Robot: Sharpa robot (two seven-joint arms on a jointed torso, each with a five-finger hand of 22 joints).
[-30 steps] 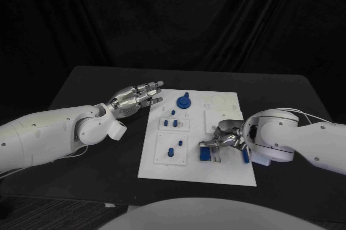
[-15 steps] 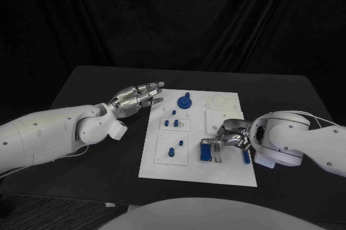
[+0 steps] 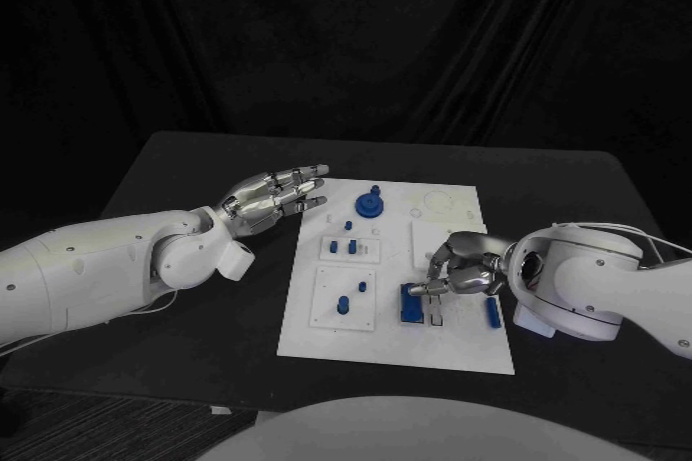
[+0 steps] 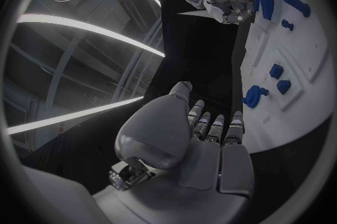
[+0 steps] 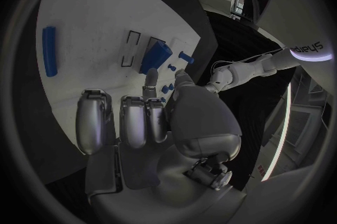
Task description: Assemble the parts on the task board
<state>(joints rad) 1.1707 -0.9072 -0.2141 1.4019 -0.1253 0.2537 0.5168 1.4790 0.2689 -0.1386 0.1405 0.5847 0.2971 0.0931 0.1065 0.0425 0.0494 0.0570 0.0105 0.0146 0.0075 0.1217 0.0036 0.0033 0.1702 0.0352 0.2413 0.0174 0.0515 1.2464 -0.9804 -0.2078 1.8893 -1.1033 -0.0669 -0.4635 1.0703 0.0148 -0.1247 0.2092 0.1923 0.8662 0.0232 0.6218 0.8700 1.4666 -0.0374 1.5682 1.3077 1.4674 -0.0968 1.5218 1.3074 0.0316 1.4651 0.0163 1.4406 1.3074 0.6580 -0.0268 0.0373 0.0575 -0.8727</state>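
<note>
The white task board (image 3: 464, 341) lies mid-table with blue parts on it. A round knob (image 3: 371, 203) stands at its far end, and small pegs (image 3: 342, 247) sit in the left panels. A blue block (image 3: 413, 306) lies flat in its slot, and a blue bar (image 3: 493, 314) lies to its right. My right hand (image 3: 462, 266) hovers just beyond the block, its fingers curled in and holding nothing; one fingertip reaches down close to the block's far end. In the right wrist view the block (image 5: 156, 55) lies just ahead of the curled fingers (image 5: 133, 117). My left hand (image 3: 274, 194) floats by the board's far left corner, fingers stretched out and empty.
The black table (image 3: 188, 171) runs all round the board, backed by a dark curtain. In the left wrist view the board (image 4: 309, 50) with its knob (image 4: 254, 95) lies ahead of my left hand (image 4: 204, 145), with my right hand (image 4: 228, 5) at its far side.
My right hand has moved slightly up and toward the right, with one fingertip still over the far end of the blue block in its slot. My left hand has not moved.
</note>
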